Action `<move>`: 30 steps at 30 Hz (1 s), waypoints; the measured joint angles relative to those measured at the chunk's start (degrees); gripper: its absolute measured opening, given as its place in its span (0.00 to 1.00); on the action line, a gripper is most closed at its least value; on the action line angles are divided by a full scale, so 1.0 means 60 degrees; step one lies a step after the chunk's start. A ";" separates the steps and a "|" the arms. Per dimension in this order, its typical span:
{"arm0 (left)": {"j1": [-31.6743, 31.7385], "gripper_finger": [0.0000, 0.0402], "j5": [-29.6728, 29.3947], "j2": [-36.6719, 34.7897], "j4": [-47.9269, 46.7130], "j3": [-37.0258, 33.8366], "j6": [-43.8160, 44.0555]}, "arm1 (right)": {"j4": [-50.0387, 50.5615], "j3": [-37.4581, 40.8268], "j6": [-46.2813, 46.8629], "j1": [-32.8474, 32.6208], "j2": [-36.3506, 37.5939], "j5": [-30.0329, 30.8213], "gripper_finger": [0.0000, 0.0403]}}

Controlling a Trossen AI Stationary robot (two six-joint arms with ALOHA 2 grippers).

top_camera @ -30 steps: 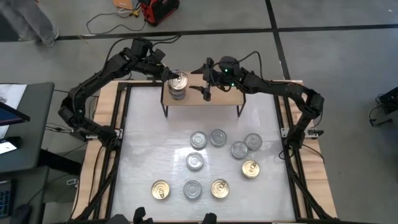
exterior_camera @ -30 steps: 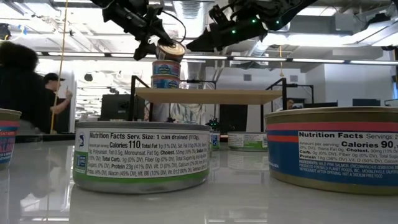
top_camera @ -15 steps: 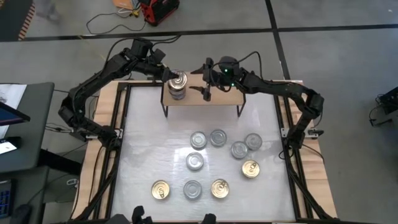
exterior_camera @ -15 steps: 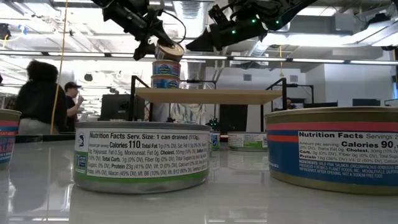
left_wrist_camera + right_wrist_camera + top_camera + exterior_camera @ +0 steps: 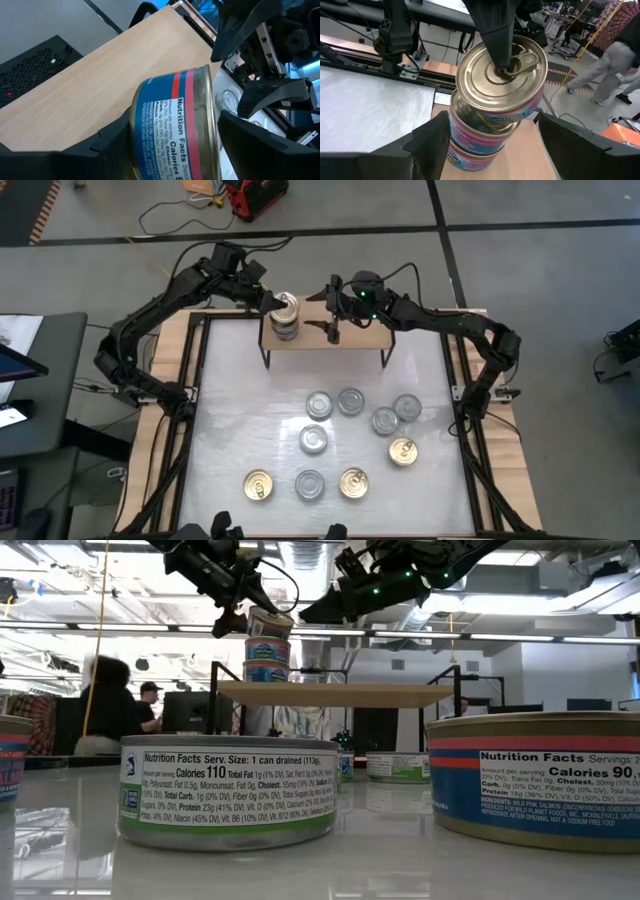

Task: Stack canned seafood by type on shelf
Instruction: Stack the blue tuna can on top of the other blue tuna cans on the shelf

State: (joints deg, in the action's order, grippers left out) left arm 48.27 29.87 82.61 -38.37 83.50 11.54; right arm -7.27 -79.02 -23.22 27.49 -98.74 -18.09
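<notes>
Three cans stand stacked (image 5: 285, 320) on the left end of the light-wood shelf (image 5: 340, 338). The top can (image 5: 268, 622), gold-lidded with a blue and red label, sits tilted on the two beneath it (image 5: 266, 660). My left gripper (image 5: 281, 304) comes in from the far left and is part open around this top can, letting go of it. My right gripper (image 5: 333, 327) hangs open over the shelf, just right of the stack, with nothing between its fingers. My left gripper has loosened its fingers from the top can's two flat faces. One finger (image 5: 499, 35) lies across the gold lid, its tip near the pull tab (image 5: 516, 64); the other (image 5: 112, 145) is at the can's bottom face. The fingers slant downward from the far left. The can is tilted, its lower edge (image 5: 492, 119) on the can beneath.
Several loose cans lie on the white tabletop in front of the shelf, silver-topped ones (image 5: 318, 405) (image 5: 313, 440) and gold-topped ones (image 5: 402, 451) (image 5: 258, 486). The shelf's middle and right end (image 5: 370, 335) are bare. People move in the room behind (image 5: 110, 710).
The top can has tipped a little further over on the stack, its lid turning toward my right gripper. Both arms have stayed where they were.
</notes>
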 joint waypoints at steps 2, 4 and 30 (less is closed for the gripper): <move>0.0000 0.69 -0.0003 0.0000 -0.0027 0.0000 -0.0150 | 0.0000 0.0000 0.0047 0.0000 0.0000 0.0000 0.82; 0.0000 0.70 -0.0102 0.0000 -0.0095 -0.0003 -0.0309 | 0.0004 0.0000 0.0048 -0.0004 0.0000 -0.0004 0.82; 0.0018 0.74 -0.0957 -0.0022 -0.0653 0.0018 -0.1541 | 0.0186 0.0000 0.0058 -0.0076 0.0004 -0.0004 0.82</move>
State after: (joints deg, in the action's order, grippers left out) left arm 48.38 24.13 82.48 -42.29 83.61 2.29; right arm -6.15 -79.02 -22.87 27.03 -98.72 -18.11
